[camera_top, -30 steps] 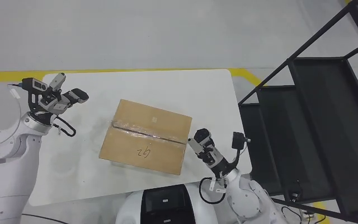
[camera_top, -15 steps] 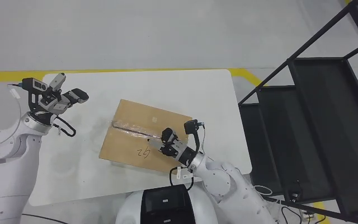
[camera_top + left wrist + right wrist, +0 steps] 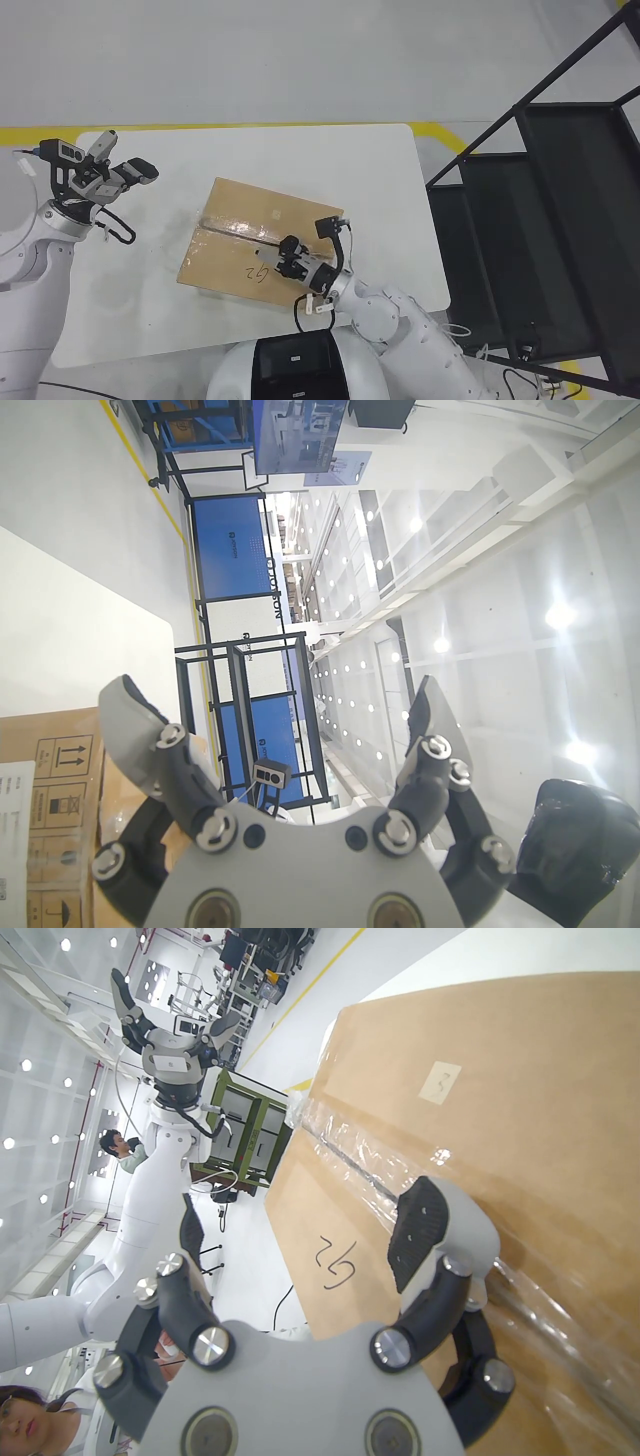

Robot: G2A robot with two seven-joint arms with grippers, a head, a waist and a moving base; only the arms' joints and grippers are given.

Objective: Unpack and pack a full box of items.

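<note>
Cardboard box (image 3: 262,245), shut and taped, lies in the middle of your top view on the white table (image 3: 370,160).
Your right gripper (image 3: 290,258) is over the lower right part of the lid with its fingers spread. One black pad (image 3: 417,1223) is right at the clear tape (image 3: 232,232) along the seam, beside the handwritten mark (image 3: 260,271). Your left gripper (image 3: 118,170) hangs at the left edge of that view near the table's corner, well apart from the box, fingers spread wide.

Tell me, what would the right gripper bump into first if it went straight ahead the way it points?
Most likely the flat top of the brown cardboard box, near its clear tape seam. The open right gripper slants toward it, but depth is unclear.
</note>
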